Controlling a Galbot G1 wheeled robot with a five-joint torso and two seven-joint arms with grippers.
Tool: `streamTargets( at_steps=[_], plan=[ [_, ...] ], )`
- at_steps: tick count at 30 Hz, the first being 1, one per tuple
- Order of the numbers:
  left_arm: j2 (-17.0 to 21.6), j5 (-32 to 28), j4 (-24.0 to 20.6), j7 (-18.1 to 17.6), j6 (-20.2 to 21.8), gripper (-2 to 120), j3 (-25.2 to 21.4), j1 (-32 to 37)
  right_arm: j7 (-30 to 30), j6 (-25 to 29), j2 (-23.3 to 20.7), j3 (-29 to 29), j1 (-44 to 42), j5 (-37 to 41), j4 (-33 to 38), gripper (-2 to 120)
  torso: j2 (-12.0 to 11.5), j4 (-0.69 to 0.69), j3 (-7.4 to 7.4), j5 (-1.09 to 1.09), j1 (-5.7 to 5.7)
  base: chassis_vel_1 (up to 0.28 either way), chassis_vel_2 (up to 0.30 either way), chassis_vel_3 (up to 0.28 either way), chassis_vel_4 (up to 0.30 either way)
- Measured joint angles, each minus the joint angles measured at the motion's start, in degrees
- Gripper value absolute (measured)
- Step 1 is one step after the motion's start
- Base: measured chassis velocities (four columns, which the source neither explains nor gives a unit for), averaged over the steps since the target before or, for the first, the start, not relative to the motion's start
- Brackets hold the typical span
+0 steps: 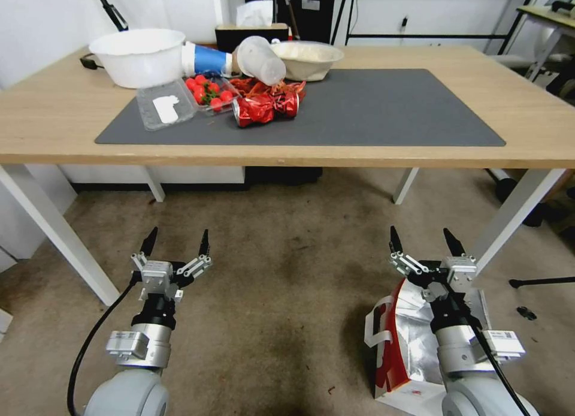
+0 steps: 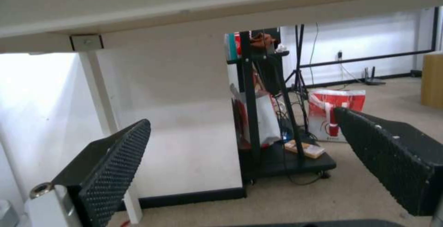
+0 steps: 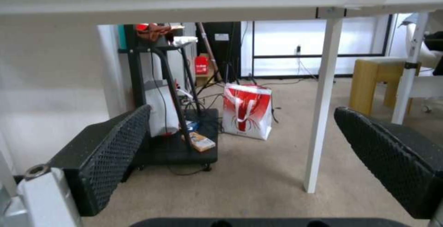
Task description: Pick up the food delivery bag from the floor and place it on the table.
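1. Food delivery bag (image 1: pixel 400 344) stands on the floor (image 1: pixel 281 296) in front of the tabletop (image 1: pixel 539 113), on the robot's right side, mouth up with silver foil lining showing and a red side panel facing inward. A white strap handle hangs on the panel side.
2. Right claw (image 1: pixel 421 243) hangs above the bag's far edge, between the bag and the tabletop's front edge. Fingers spread wide, nothing between them. The right arm crosses over the bag's open top.
3. Left claw (image 1: pixel 176 242) hangs over bare floor, well apart from the bag, level with the right claw. Fingers spread wide, nothing held.
4. Tabletop carries a dark grey mat (image 1: pixel 383 110). At the mat's far left corner, relative to the bag: white bowl (image 1: pixel 139 56), clear tray of tomatoes (image 1: pixel 206 92), crushed red drink can (image 1: pixel 263 107), tipped plastic cup (image 1: pixel 260 59), second bowl (image 1: pixel 308 59).
5. Right wrist view: claw pads (image 3: pixel 115 151) wide apart, a white table leg (image 3: pixel 321 109) ahead, a different red-and-white bag (image 3: pixel 247 114) standing beyond the tabletop on the carpet.
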Motion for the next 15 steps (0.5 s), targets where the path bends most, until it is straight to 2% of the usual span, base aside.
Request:
streamTargets(
  at_steps=[15],
  plan=[
    [-0.2,0.1,0.3,0.0,0.2,99,0.7,-0.3,0.0,0.1,-0.2,0.5,-0.3,-0.1,0.2,100,-3.4,0.00,-2.54,0.00,-0.83,0.000,0.000,0.000,0.000]
  ],
)
